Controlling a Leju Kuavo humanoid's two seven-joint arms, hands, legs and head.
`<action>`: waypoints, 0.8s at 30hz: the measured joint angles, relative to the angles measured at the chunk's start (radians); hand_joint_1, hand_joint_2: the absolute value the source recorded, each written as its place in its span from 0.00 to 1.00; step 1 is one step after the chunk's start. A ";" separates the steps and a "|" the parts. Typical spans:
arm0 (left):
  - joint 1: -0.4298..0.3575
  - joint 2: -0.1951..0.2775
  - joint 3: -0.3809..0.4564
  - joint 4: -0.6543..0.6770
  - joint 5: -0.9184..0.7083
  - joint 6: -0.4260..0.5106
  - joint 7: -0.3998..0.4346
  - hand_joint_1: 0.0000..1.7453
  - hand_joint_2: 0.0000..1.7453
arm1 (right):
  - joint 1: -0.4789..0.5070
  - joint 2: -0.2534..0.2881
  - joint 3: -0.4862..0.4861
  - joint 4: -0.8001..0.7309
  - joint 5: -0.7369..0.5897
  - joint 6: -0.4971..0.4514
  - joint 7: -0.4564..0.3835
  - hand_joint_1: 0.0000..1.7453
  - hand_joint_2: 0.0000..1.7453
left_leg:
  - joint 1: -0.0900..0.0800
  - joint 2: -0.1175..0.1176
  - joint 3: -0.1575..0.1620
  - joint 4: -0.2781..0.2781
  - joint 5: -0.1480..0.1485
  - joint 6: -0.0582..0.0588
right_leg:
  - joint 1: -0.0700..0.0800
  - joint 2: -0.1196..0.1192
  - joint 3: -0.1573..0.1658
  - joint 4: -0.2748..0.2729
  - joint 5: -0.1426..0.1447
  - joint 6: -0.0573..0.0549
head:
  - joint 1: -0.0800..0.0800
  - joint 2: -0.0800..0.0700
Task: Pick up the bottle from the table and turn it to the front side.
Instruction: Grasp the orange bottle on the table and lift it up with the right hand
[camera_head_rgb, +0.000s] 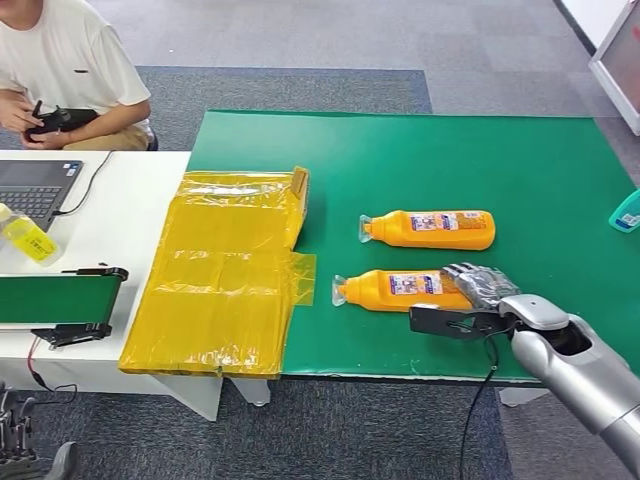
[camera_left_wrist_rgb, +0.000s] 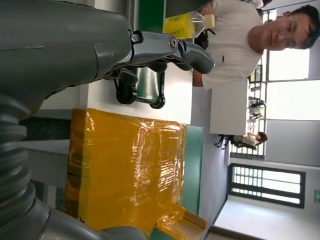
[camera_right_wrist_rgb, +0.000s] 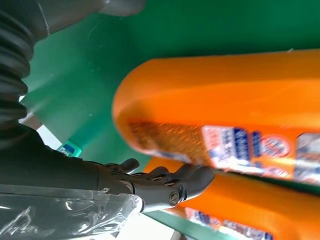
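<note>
While the right robot hand (camera_head_rgb: 483, 285) sits at the lower right of the head view, wrapped in clear film and laid against the base end of the nearer orange bottle (camera_head_rgb: 404, 290), I cannot tell from where I stand whether its fingers have actually closed round the bottle or merely rest against it; the right wrist view shows dark fingers (camera_right_wrist_rgb: 177, 182) stretched out close to the orange plastic, blurred. That bottle lies on its side on the green tabletop (camera_head_rgb: 453, 160), cap (camera_head_rgb: 339, 291) pointing toward the frame's left, printed label (camera_head_rgb: 413, 284) facing up. A second bottle (camera_head_rgb: 430, 229) lies just above it in the frame, parallel, near but apart. These look like rigid, glossy plastic bottles, so I would expect them to be slippery, and fairly heavy if full, which I cannot see. The flattish body near the base looks the safest place to grip, not the narrow neck. Further left, a box wrapped in yellow film (camera_head_rgb: 219, 270) lies on the green surface, beside the white one; what is inside it is hidden. The left robot hand (camera_left_wrist_rgb: 170, 50) hangs beside that box with fingers extended, holding nothing.
</note>
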 joint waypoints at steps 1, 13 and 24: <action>-0.001 0.000 0.000 0.000 -0.001 -0.004 0.000 0.00 1.00 | -0.001 0.012 0.004 0.016 0.007 -0.009 0.000 0.00 1.00 | 0.000 0.000 0.000 0.000 0.000 0.000 | 0.000 0.000 0.000 0.000 0.000 0.000 | 0.000 0.000; -0.026 0.000 0.003 0.010 -0.017 -0.055 0.014 0.00 1.00 | -0.017 0.117 0.018 0.180 0.095 -0.095 -0.015 0.00 1.00 | 0.000 0.000 0.000 0.000 0.000 0.000 | 0.000 0.000 0.001 0.000 0.000 0.000 | 0.000 0.000; -0.043 0.000 0.008 0.023 -0.023 -0.082 0.023 0.00 1.00 | -0.044 0.187 0.000 0.293 0.123 -0.134 -0.020 0.00 1.00 | 0.000 0.000 0.001 0.000 0.000 0.000 | 0.000 0.000 0.001 0.000 0.000 0.000 | 0.000 0.000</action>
